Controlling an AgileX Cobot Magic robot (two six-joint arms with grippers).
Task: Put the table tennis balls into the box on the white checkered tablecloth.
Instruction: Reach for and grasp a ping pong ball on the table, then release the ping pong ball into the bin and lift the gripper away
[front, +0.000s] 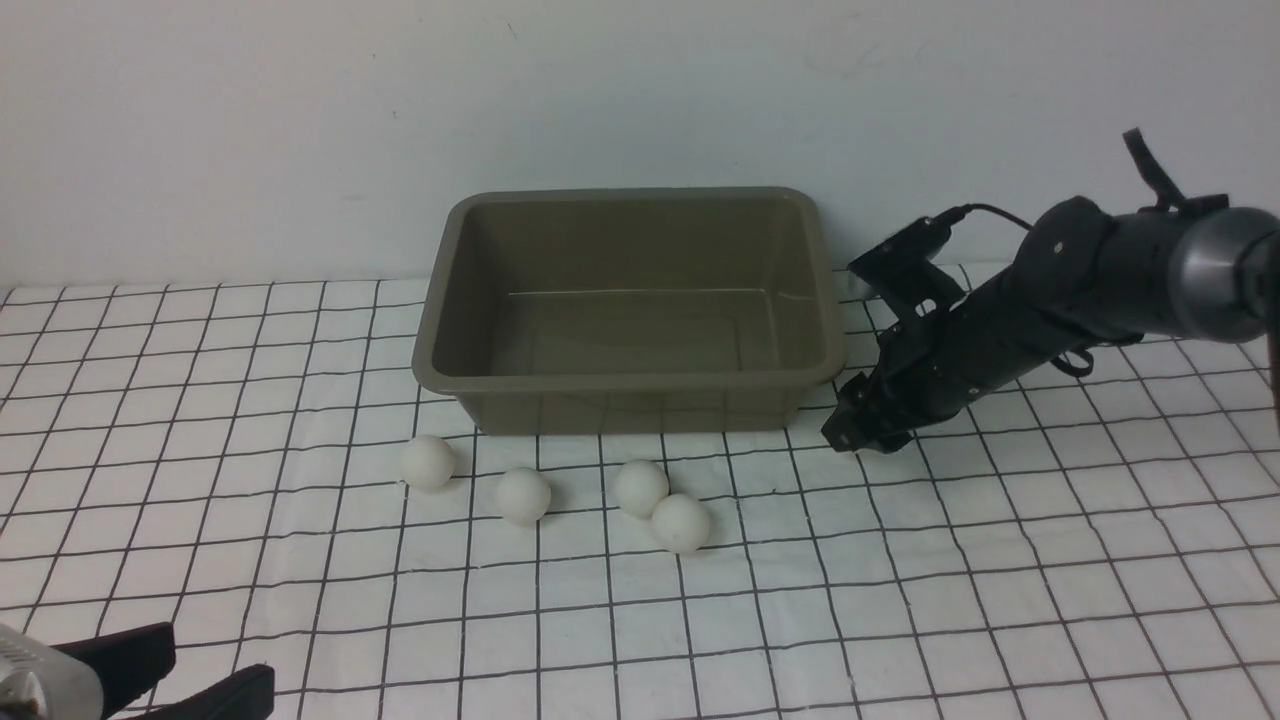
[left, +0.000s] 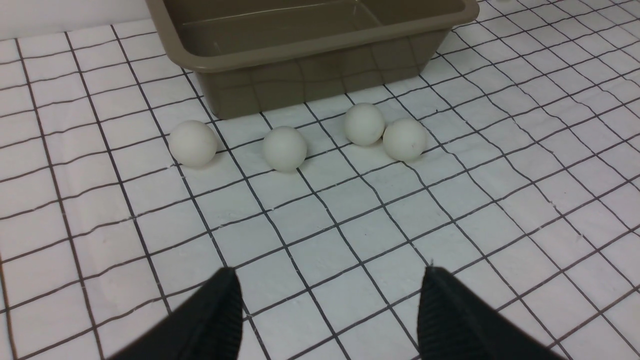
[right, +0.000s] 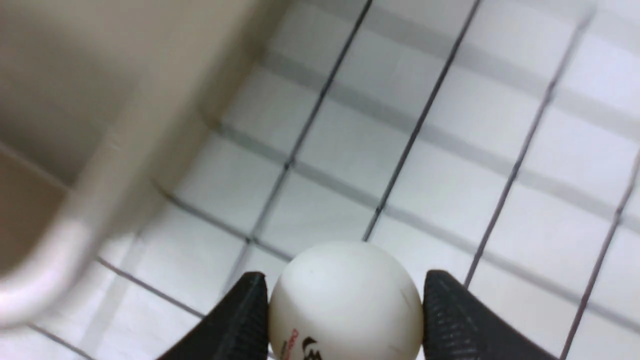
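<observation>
- Grip: right hand is closed on one table tennis ball, with fingers against both its sides. The ball's printed logo faces the wrist camera.
- Box stands just beside this hand, on the side toward the left arm.
- Left hand is open, jaws well apart above the white checkered tablecloth.
- Four loose balls lie ahead of the left hand, between it and the box. The two nearest the right hand touch.
</observation>
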